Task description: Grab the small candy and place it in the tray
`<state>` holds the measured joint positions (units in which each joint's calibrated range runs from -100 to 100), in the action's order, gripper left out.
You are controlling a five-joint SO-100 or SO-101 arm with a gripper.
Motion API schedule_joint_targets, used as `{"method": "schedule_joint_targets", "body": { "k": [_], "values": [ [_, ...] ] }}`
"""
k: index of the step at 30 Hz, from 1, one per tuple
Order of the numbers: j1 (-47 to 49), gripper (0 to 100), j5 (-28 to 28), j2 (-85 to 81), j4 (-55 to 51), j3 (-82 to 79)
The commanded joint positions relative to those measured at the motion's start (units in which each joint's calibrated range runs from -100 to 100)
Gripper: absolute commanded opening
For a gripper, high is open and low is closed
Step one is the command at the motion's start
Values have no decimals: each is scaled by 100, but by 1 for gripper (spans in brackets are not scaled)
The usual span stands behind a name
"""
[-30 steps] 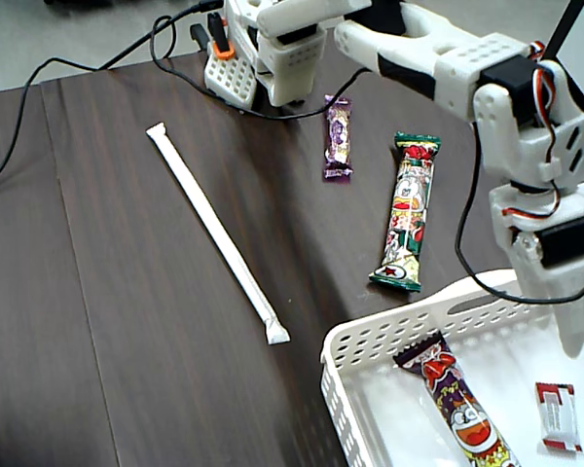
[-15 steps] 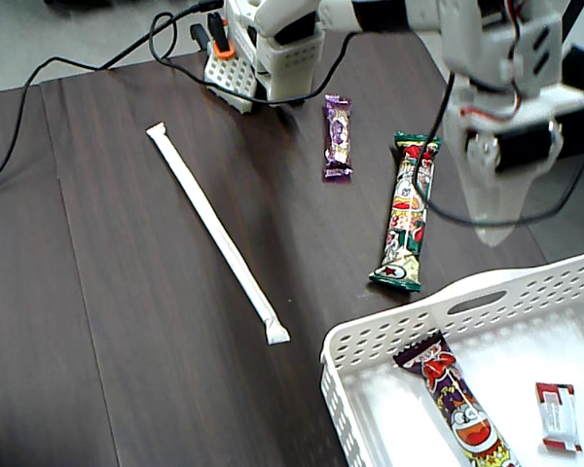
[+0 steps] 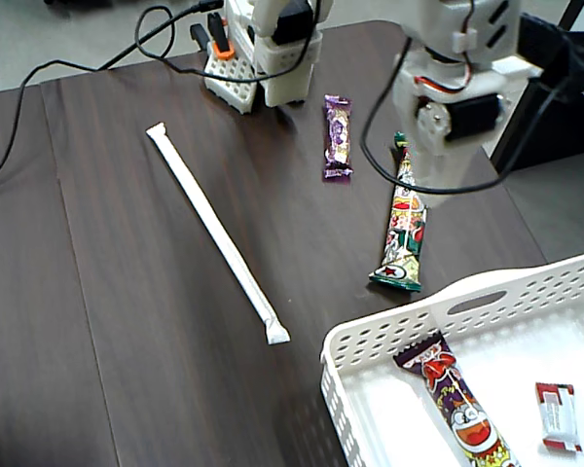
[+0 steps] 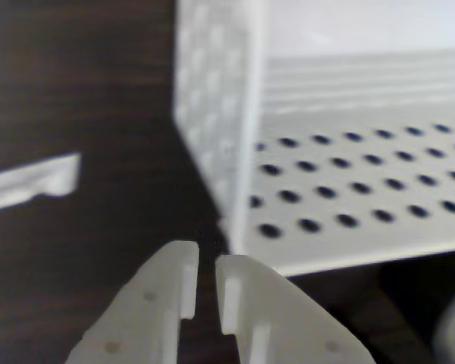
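From my remote seat I saw the tray [image 3: 370, 341] at the fixed view's lower right already holding the small candy [image 3: 558, 416], long axis roughly upright, well below and right of my empty gripper [image 4: 206, 292], whose fingers sat nearly together.

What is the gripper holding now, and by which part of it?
Nothing. In the wrist view the gripper is nearly closed with nothing between its fingers; the small candy lies in the tray.
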<state>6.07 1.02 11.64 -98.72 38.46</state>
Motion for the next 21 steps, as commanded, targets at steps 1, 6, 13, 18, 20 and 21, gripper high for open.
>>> {"method": "schedule_joint_targets", "body": {
  "k": [1, 6, 13, 18, 20, 21],
  "values": [
    [-96, 1, -228, -1361, 180, -1234],
    [-184, 1, -244, -2541, 899, -3179],
    [-184, 1, -249, -4668, 2714, -6823],
    [-191, 1, -254, -6233, 3280, -8421],
    [-191, 1, -254, -6786, 3245, -8787],
    [-191, 1, -254, -7079, 3245, -9006]
  ]
}}
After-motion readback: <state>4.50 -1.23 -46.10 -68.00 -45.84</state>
